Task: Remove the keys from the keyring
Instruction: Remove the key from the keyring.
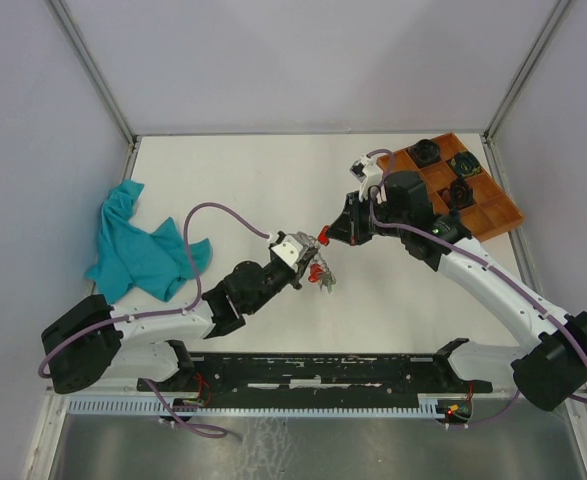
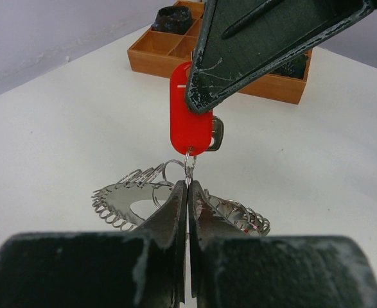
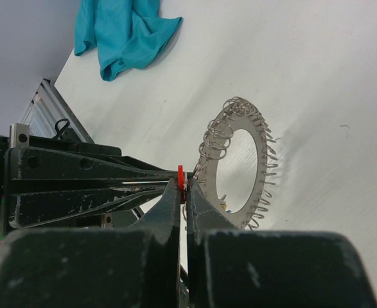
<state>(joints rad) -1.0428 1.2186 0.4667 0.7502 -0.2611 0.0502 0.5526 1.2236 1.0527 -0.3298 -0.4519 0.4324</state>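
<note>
Both pairs of jaws are pressed together. The left gripper [image 2: 187,187] pinches the small silver wire loop [image 2: 189,163], and the right gripper [image 2: 198,102] pinches the red oblong plastic tag [image 2: 189,125] from above. A silver metal key [image 2: 218,133] shows just behind the tag.

The tag's long axis stands upright, running from the left pinch below to the right pinch above. Directly beneath and behind that line is the large silver-grey keyring of coiled wire [image 2: 127,202], which hangs in the air above the white table [image 2: 60,141]. Whether the loop is threaded on the coil is hidden by the left fingertips.

The left gripper is nearer the keyring, so I judge the next move needs the two pinches working against each other along that upright line. Well beyond the keyring sits an orange compartment tray [image 2: 156,51].
</note>
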